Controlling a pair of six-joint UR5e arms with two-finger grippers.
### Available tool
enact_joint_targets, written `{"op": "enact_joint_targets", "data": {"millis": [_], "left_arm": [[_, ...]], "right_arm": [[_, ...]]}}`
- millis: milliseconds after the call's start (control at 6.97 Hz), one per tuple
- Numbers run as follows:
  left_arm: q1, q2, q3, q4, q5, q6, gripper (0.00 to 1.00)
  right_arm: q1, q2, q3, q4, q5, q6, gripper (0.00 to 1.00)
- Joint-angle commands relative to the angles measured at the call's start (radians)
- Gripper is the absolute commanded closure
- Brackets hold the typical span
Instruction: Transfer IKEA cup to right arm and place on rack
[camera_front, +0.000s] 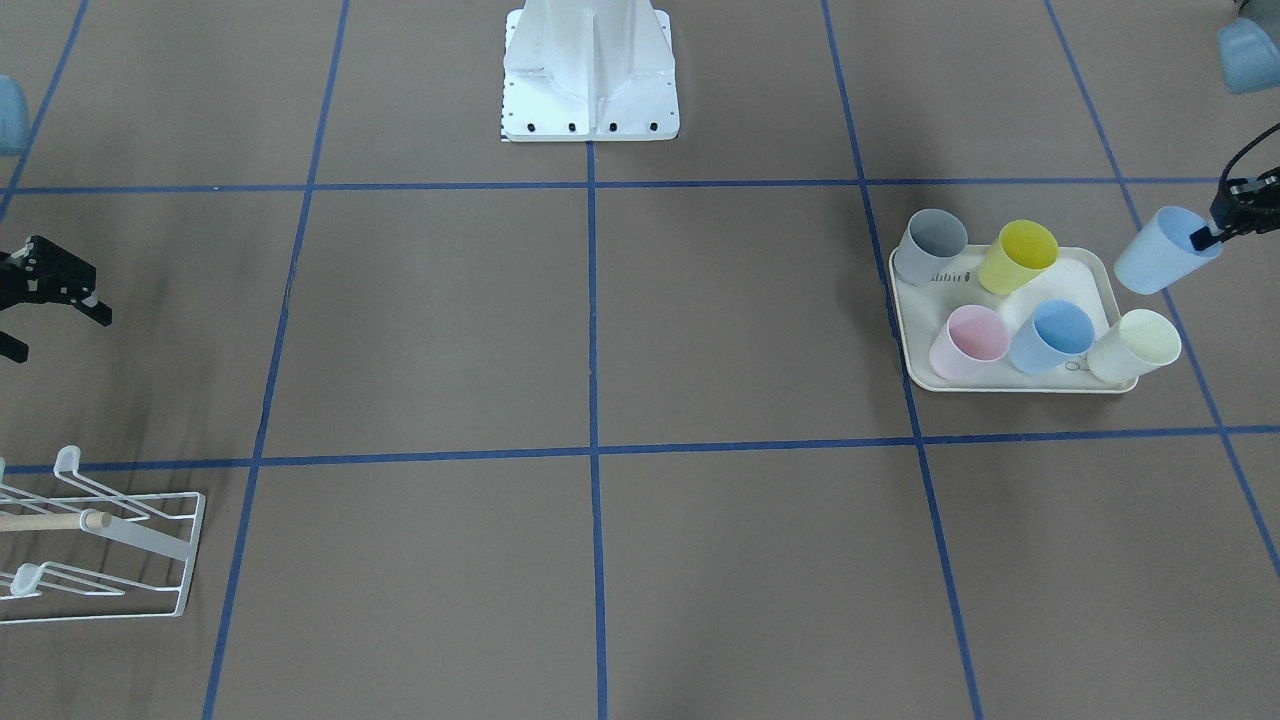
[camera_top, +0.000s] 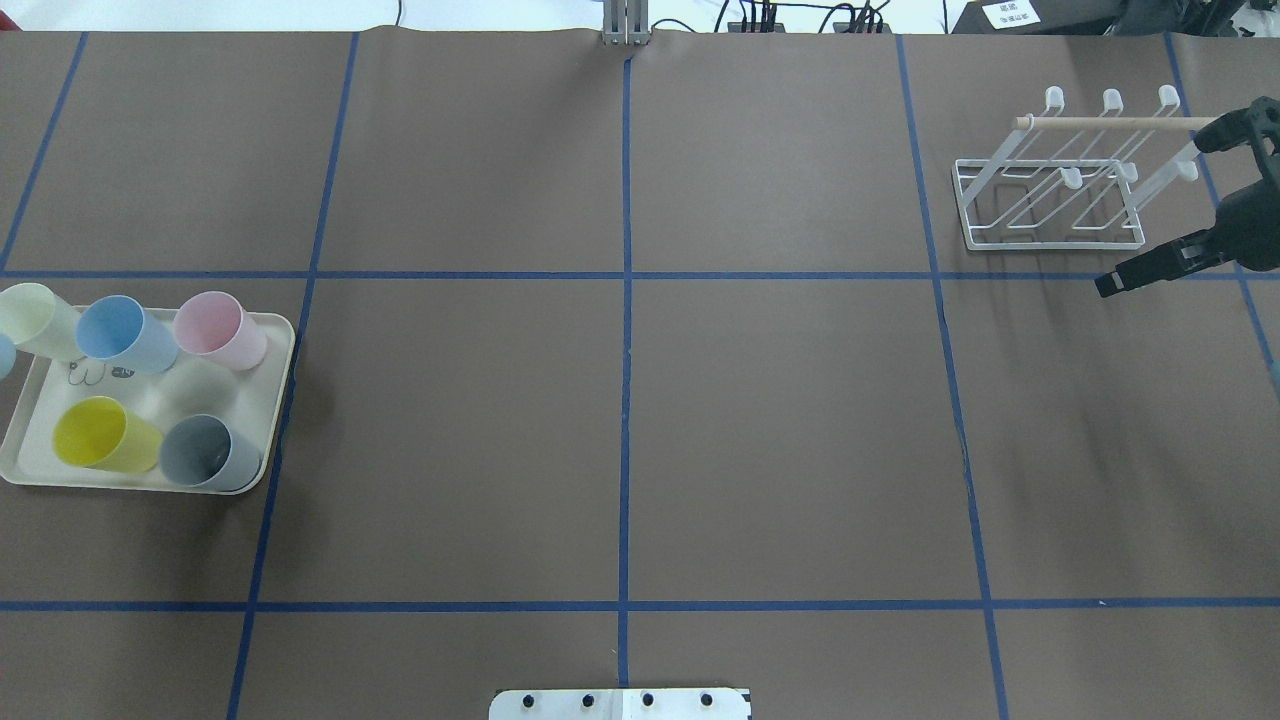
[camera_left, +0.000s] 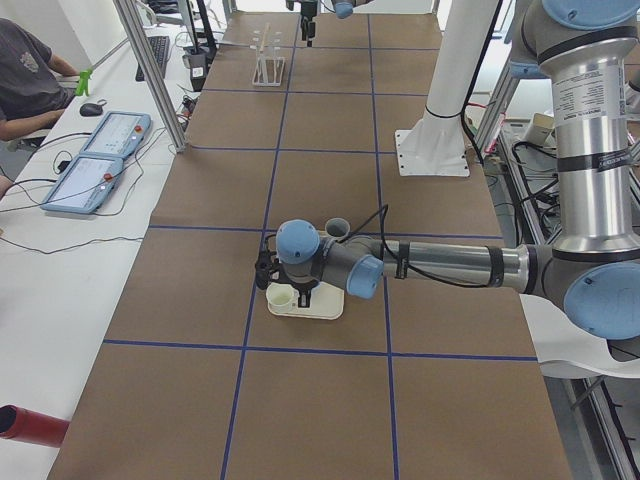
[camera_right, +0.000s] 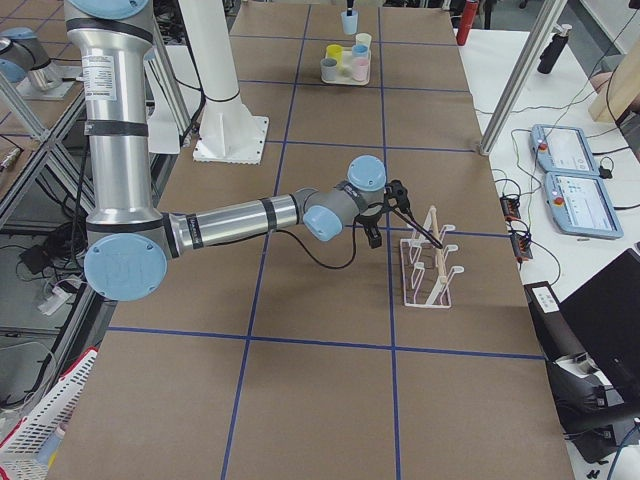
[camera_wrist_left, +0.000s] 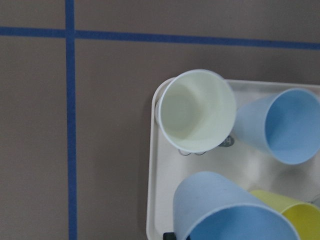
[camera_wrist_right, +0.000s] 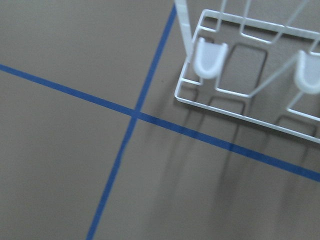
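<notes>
1. Your left gripper (camera_front: 1205, 238) has the light blue IKEA cup (camera_front: 1165, 252) pinched by the rim. Its jaws are closed on the wall, with one finger inside the mouth and one outside. That grip leaves the body and base bare, which I judge is what the other arm needs to take hold.
2. The cup hangs tilted, mouth toward the gripper, just off the outer edge of the cream tray (camera_front: 1080, 278) at the robot's left end of the worktop (camera_front: 750, 330). The left wrist view looks down past it onto the tray, so it seems lifted free rather than standing.
3. Five more cups crowd the tray: the grey cup (camera_front: 930, 245), yellow cup (camera_front: 1018, 255), pink cup (camera_front: 968, 340), blue cup (camera_front: 1050, 335) and pale cream cup (camera_front: 1135, 345). Carrying yours high and off to the side probably keeps it from knocking them.
4. Your right gripper (camera_front: 60, 330) hovers at the opposite end, jaws spread and holding nothing, near the rack (camera_top: 1100, 123). That puts it close to where the cup must finish, but well apart from the cup itself.
5. The rack's prongs are all bare and no handover has been made. You will likely need to bring both arms toward the middle.
</notes>
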Motion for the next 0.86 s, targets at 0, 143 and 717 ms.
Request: {"op": "enact_joint_targets", "data": {"millis": [0,143,717], "left_arm": [[-0.005,-0.122,-0.115,0.096,-0.03,-0.291,1.0],[0.007,-0.207,-0.111,0.088,-0.077,-0.454,1.0],[0.185,-0.478,-0.057,0.022,-0.082,-0.989,1.0]], "right_arm": [[-0.065,0.098,-0.002,0.117,-0.002,0.234,0.02],[-0.091,0.164,-0.002,0.117,-0.002,0.308,0.01],[-0.229,0.407,0.01,0.118,-0.143,0.637,0.02]]}}
